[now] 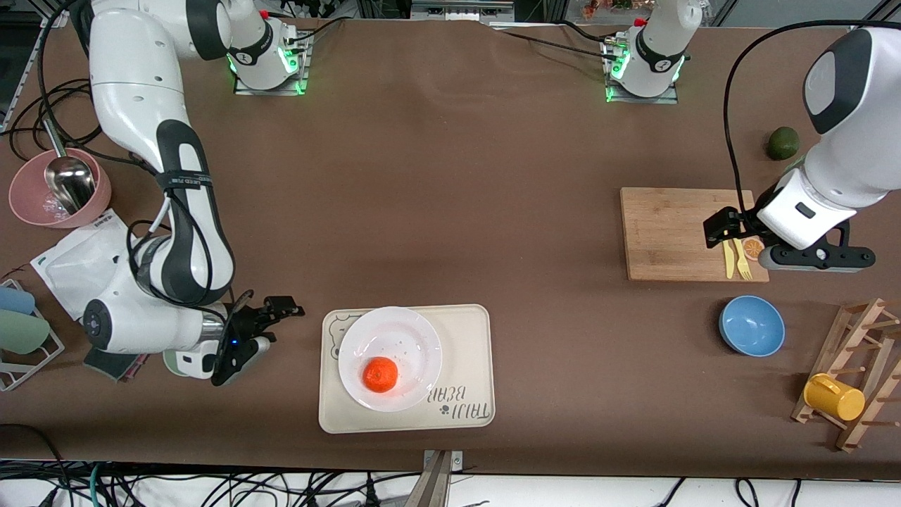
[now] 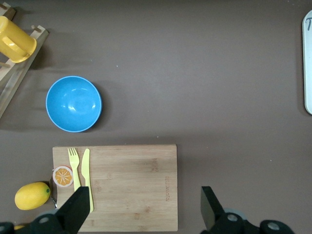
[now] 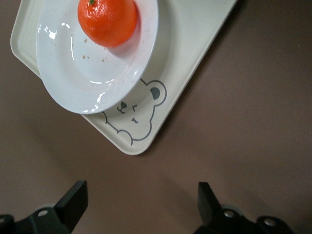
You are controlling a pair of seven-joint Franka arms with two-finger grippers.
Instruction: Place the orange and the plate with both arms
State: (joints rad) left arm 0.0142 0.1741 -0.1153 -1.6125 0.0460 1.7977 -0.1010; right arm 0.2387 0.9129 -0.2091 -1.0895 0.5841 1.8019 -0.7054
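The orange (image 1: 381,374) sits on the plate (image 1: 415,336); both arms' jaws gape wide, holding nothing.

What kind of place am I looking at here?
Probably a robotics lab set up as a mock kitchen: two robot arms bolted to a brown table, loose cables along its edge, and tableware such as a plate with an orange and a cutting board.

Bright orange fruit (image 1: 381,374), speckled white plate (image 1: 408,339), bear-printed cream tray (image 1: 464,331)
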